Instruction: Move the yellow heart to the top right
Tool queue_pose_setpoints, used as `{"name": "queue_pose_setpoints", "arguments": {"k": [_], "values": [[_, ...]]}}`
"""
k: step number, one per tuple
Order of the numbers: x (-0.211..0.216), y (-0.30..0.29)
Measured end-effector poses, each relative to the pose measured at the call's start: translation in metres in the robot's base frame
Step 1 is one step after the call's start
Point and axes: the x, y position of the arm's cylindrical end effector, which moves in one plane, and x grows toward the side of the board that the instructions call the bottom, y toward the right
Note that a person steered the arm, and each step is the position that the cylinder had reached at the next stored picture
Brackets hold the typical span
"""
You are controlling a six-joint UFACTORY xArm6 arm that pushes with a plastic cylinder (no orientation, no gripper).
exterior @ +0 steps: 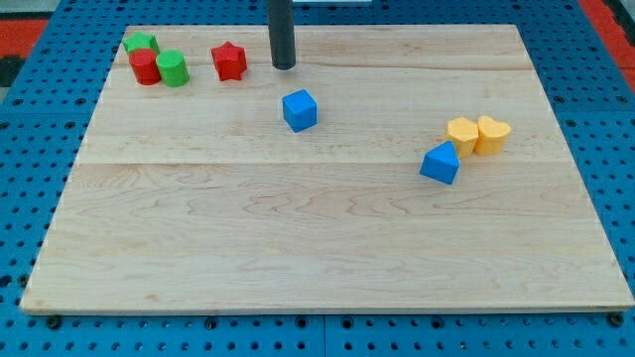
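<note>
My tip [285, 66], a bare rod with no claw and nothing held, rests on the counter [298, 248] near the far edge, just right of the red star [229, 61] and above the blue cube [300, 110]. The yellow heart [493, 134] lies toward the right edge, well apart from my tip, touching a second yellow block [462, 134], with the blue pyramid-like block [440, 164] just below. Since the heart sits right of and nearer than my tip, I judge I must circle beneath it to push toward the top right corner.
</note>
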Motion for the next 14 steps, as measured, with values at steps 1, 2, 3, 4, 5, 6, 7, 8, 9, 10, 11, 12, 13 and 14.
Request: {"name": "queue_pose_setpoints", "arguments": {"k": [1,2,3,4,5,6,7,8,9,10,11,12,13,14], "values": [[0.0,0.0],[0.0,0.007],[0.0,0.016],[0.0,0.027],[0.0,0.04],[0.0,0.049],[0.0,0.061],[0.007,0.07],[0.041,0.068],[0.049,0.099],[0.057,0.189],[0.075,0.237],[0.091,0.26],[0.107,0.281]]}}
